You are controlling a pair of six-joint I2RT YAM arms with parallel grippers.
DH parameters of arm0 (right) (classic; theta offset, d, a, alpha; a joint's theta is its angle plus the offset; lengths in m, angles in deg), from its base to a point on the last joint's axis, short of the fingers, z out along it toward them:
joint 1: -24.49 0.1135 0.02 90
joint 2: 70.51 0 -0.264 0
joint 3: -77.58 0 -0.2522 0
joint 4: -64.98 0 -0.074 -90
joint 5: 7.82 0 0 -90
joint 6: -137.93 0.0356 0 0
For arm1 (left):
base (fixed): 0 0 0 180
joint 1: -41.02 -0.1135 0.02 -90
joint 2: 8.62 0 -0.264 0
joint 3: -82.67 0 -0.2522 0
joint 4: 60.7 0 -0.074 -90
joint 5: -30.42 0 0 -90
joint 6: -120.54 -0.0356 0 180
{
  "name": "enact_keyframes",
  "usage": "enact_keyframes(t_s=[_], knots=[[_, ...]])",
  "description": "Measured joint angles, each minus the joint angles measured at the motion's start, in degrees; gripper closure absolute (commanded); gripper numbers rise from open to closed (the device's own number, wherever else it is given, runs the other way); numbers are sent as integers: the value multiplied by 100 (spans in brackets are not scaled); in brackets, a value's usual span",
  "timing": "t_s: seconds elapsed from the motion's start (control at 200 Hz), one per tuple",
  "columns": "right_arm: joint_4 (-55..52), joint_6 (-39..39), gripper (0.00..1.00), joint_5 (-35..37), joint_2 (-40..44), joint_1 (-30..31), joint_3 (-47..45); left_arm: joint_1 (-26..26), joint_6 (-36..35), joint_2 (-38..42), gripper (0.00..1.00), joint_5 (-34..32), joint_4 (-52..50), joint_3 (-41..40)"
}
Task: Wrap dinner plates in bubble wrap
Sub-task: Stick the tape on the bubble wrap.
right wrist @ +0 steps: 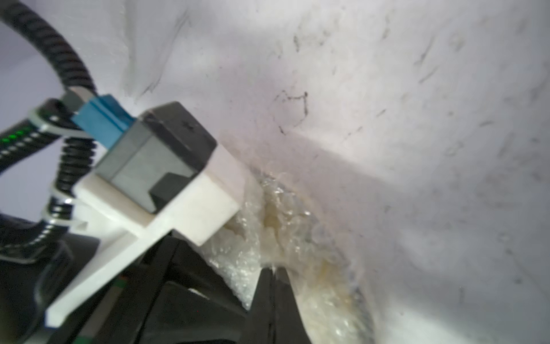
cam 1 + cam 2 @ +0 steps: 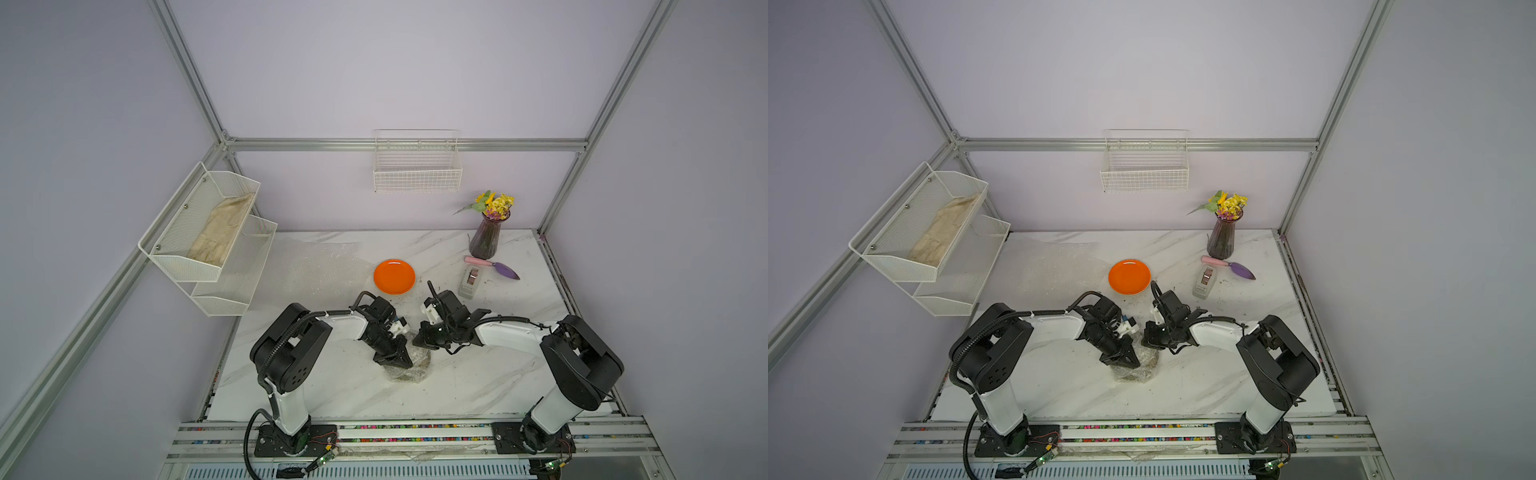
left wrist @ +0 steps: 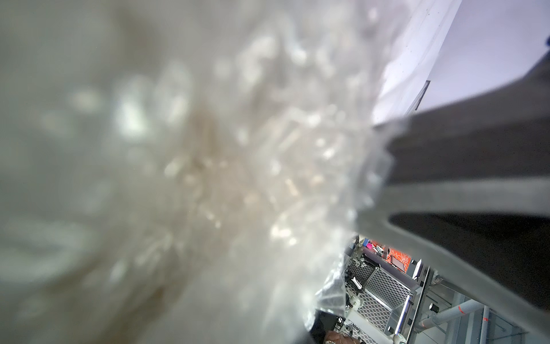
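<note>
Both top views: left gripper (image 2: pixel 398 360) clamping bundled wrap (image 2: pixel 411 372); right gripper (image 2: pixel 419 340) pinching its edge, jaws closed; orange plate (image 2: pixel 394 276) lying behind.

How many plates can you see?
1: the orange plate lies bare on the table. The bubble wrap bundle in front of it shows something yellowish, maybe another.

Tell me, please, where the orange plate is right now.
In both top views the orange plate lies bare on the table, between the flat bubble wrap on its left and the tape dispenser on its right.
</note>
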Motion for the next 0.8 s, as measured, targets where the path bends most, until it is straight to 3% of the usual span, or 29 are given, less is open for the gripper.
enact_keyframes(t_s=[0.05, 0.16, 0.365, 0.47, 0.585, 0.665, 0.8], knots=[[-48, -39, 90, 107, 2, 0, -9, 0, -2, -24, 89, 33, 22, 9], [-260, -79, 74, 413, 28, 4, 13, 2, -4, -70, 89, 83, 46, 35], [-1296, -170, 63, 1270, 363, -28, 555, 4, -9, -127, 89, 138, 52, 76], [-1720, -170, 77, 1458, 527, -81, 826, 4, -13, -151, 89, 144, 7, 114], [-1541, 22, 94, 608, 715, -87, 787, 2, -26, -162, 89, 151, -20, 125], [-997, 361, 100, -269, 732, -68, 542, 2, -31, -175, 89, 157, -42, 142], [-710, 634, 100, -1108, 638, -39, 133, 2, -74, -197, 89, 162, -72, 177]])
